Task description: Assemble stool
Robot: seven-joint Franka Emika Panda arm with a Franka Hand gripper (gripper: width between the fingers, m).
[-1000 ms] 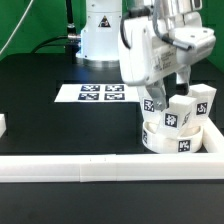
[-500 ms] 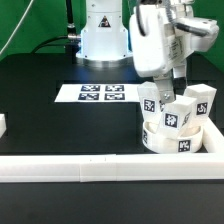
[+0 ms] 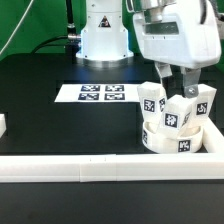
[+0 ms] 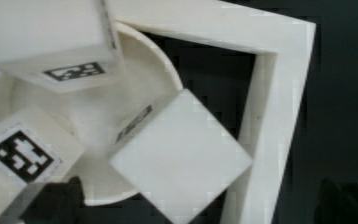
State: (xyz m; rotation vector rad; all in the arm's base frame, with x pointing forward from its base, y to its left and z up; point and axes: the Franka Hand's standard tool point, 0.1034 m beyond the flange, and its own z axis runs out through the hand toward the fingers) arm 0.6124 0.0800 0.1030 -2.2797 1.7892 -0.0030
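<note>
— White plastic is seen from the exterior view's left onward: a small white block (image 3: 2, 125) at the table's edge, then the marker board (image 3: 101, 94) lying flat on the black table (image 3: 40, 110), then the stool parts at the exterior view's right. Where is the seat disc placed?

— The seat disc (image 3: 172, 140) is set in the corner formed by the white border rails (image 3: 80, 167), touching or nearly touching them. Three leg blocks are stood on it: one (image 3: 151, 100) nearest the board, one (image 3: 178, 115) in the middle, one (image 3: 204, 101) furthest right, all tilted somewhat.

— And the gripper?

— The gripper (image 3: 174, 80) is held above the disc, its fingers pointed down between the leg blocks, with the jaws spread apart. Nothing is seen clamped, though contact with a block cannot be ruled out from this angle.

— The arm's pose?

— The wrist is carried high and roughly upright over the stool, with the robot's base (image 3: 104, 35) behind the board.
</note>
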